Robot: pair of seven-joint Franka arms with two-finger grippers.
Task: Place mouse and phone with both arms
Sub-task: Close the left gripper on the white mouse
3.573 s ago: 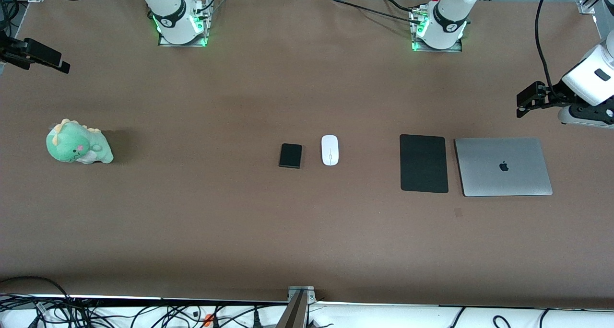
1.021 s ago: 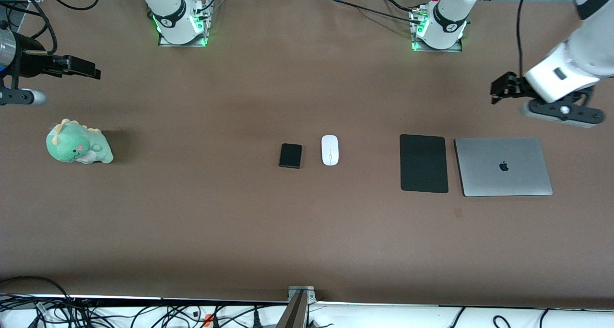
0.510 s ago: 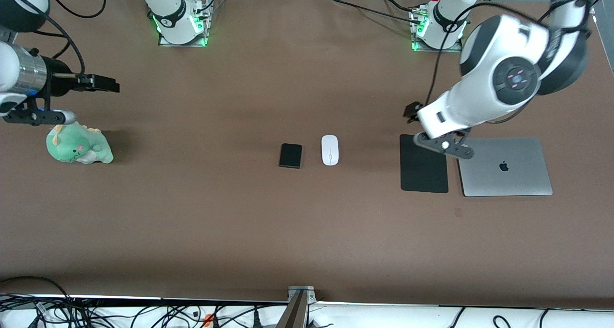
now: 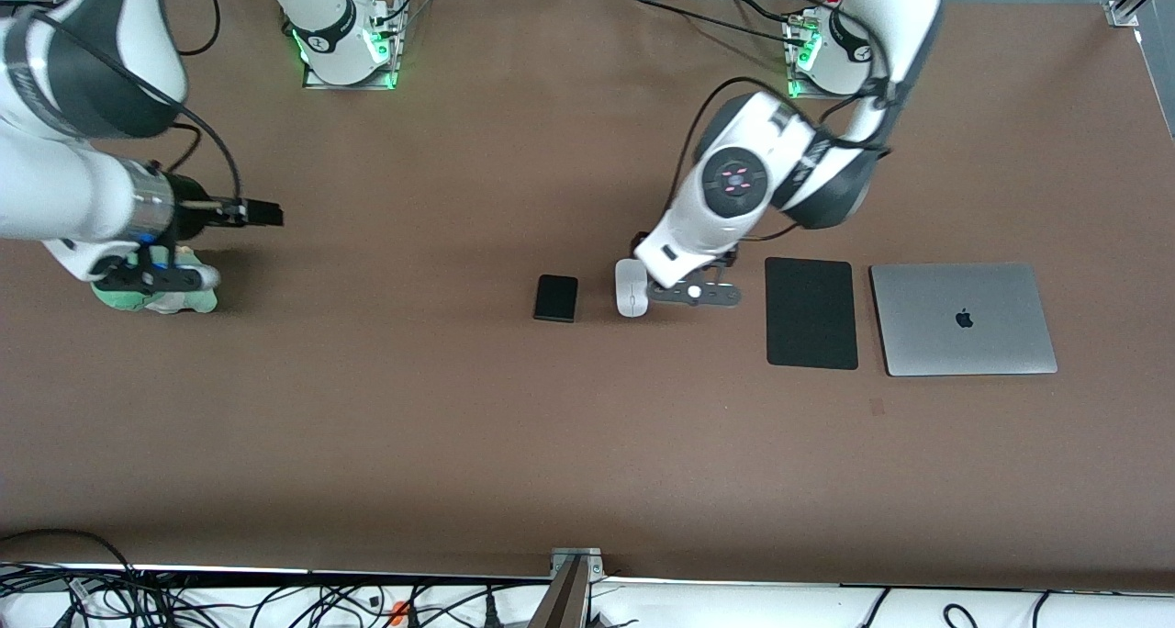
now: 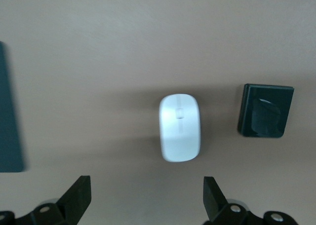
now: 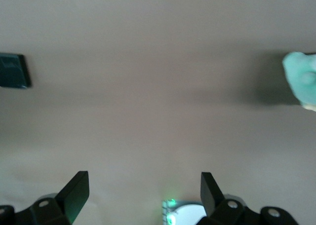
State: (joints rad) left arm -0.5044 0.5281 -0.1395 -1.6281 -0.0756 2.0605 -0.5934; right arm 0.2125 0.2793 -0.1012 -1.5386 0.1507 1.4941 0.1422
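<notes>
The mouse [image 4: 631,296] lies on the brown table [image 4: 459,426] near its middle, with the phone [image 4: 556,297] just beside it toward the right arm's end and the black mouse pad [image 4: 811,312] and a closed laptop [image 4: 962,319] toward the left arm's end; the left claw [image 5: 147,198] hangs over the mouse with its fingers spread wide and nothing between them, and in the left wrist view the mouse sits roughly centred ahead of the gap; the risk, as I judge it, is that the glossy rounded shell squirts out if the fingers close off-centre or too high on its curve, or that a finger clips the phone, since the two lie close together; the right claw [image 6: 143,195], also released and empty, is over bare table beside the green plush toy [image 4: 174,293], well apart from the phone; its arm could brush the toy when it sets off.
</notes>
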